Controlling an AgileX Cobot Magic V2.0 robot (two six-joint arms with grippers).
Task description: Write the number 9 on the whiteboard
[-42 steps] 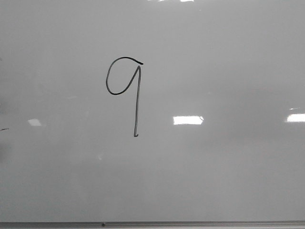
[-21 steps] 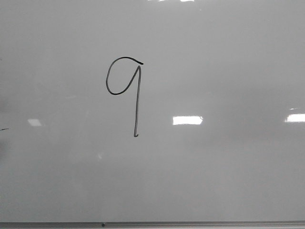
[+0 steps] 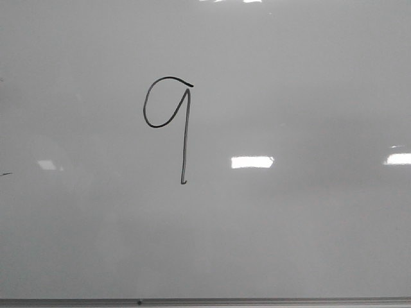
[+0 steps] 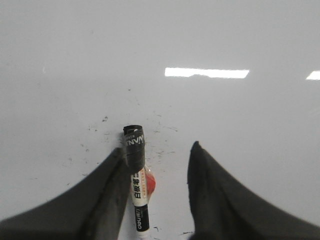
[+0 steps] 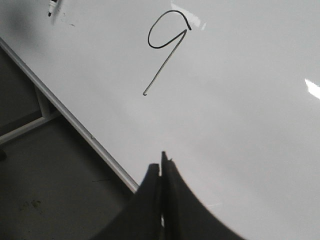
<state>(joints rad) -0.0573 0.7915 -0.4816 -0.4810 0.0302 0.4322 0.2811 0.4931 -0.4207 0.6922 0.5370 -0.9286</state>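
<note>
The number 9 is drawn in thin black line on the whiteboard, left of centre. No gripper shows in the front view. My left gripper is open over the board. A marker with a black cap, white body and red spot lies on the board beyond the fingers, touching neither. My right gripper is shut and empty, near the board's framed edge. The 9 also shows in the right wrist view, beyond the fingertips.
A thin grey metal frame runs along the board's bottom edge and also shows in the right wrist view, with dark floor beyond it. A short dark tick marks the board's left edge. Small ink specks dot the board near the marker.
A faint dark shadow at the board's left edge in the front view has gone. The 9 is unchanged.
</note>
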